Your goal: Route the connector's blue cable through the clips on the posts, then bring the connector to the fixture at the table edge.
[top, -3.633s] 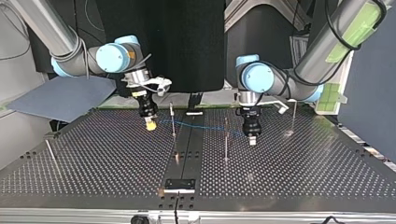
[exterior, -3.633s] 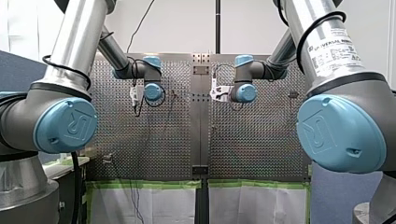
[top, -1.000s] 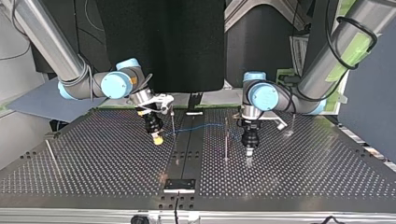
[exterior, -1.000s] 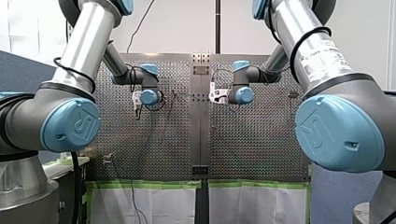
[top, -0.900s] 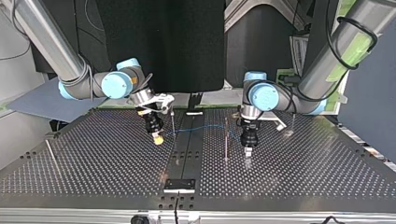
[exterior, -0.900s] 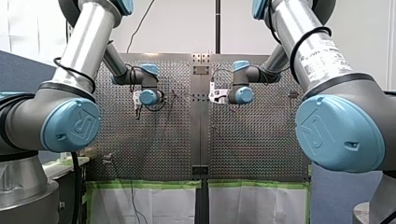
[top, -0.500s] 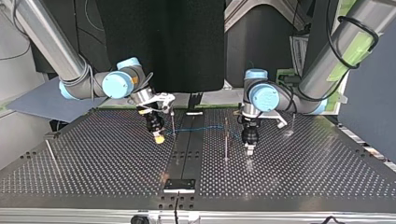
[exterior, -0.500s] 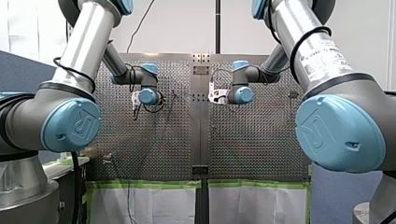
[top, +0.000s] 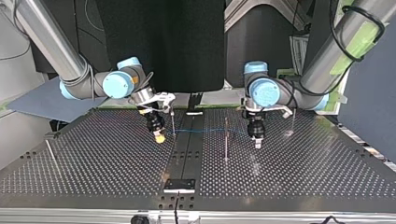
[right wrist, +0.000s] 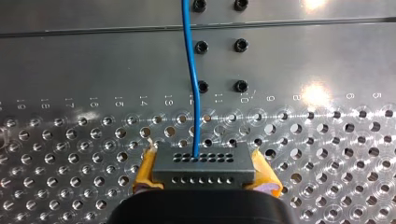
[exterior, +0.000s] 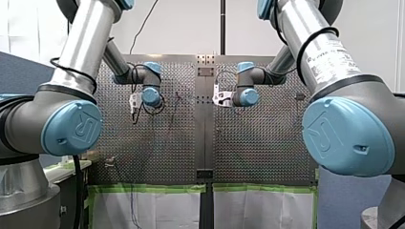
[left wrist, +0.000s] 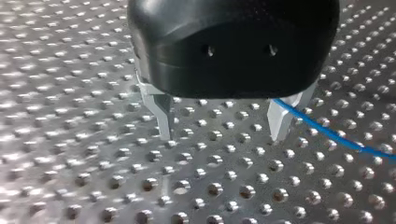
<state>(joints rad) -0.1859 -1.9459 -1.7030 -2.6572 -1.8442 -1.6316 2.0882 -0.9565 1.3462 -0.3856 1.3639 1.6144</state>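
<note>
Right gripper [top: 159, 137]: clamped on the connector [right wrist: 204, 169], yellow pads on its two short ends. The connector is well above the desk [top: 93, 158], left of centre in the top view.

The cable [right wrist: 192, 79] leaves the connector's face and runs right past two posts [top: 172, 120] towards the left gripper [left wrist: 220, 134]. Whether it sits in any clip cannot be told.

Left gripper: metal fingers apart, nothing between them, cable just beside one finger.

Assessment: the connector is rigid and light, sound to hold by its body. The cable is thin, limp and likely slippery. Take it lightly, close to a post, and avoid strain at the connector.
</note>
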